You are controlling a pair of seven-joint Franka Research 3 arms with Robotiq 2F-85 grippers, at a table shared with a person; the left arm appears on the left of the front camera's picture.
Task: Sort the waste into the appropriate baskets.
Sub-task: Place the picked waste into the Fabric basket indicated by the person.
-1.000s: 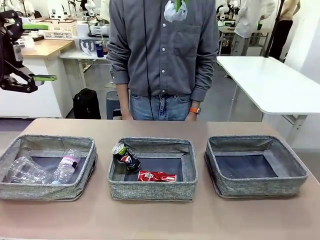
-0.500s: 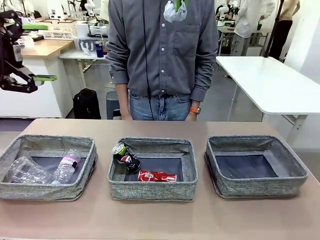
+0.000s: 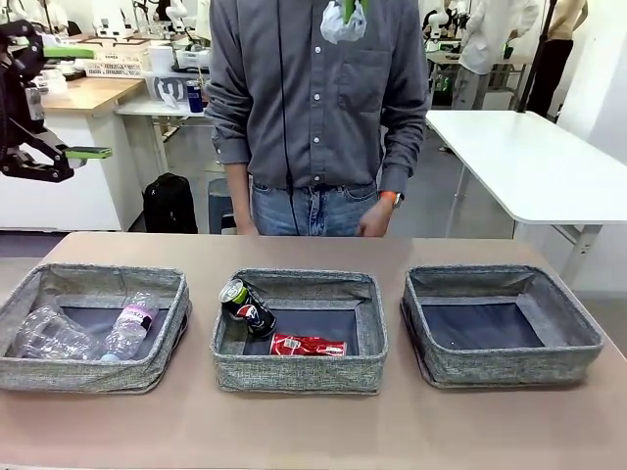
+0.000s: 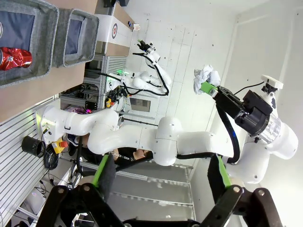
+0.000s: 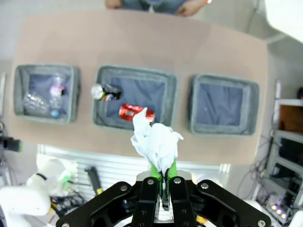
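Paper ball (image 5: 157,142) pinched between right gripper (image 5: 164,185) fingers, clamped tight on its lower edge; ball sticks out past the fingertips, high above the worktop (image 5: 142,42), roughly over the middle basket's (image 5: 136,101) near side in the right wrist view. In the front view the ball (image 3: 342,22) hangs at the top of the frame in front of the person's shirt (image 3: 313,98).

Middle basket (image 3: 299,328) holds red can (image 3: 307,345) lying flat and dark can (image 3: 246,305) leaning at the left wall. Left basket (image 3: 93,328) holds clear bottles (image 3: 88,333). Right basket (image 3: 498,323) shows only its dark bottom.

Left gripper (image 3: 83,103) raised at far left, well apart from baskets, fingers wide apart, holding nothing; green pads (image 4: 100,172) spread in its wrist view.

Person stands at the far edge, hands down by the thighs.
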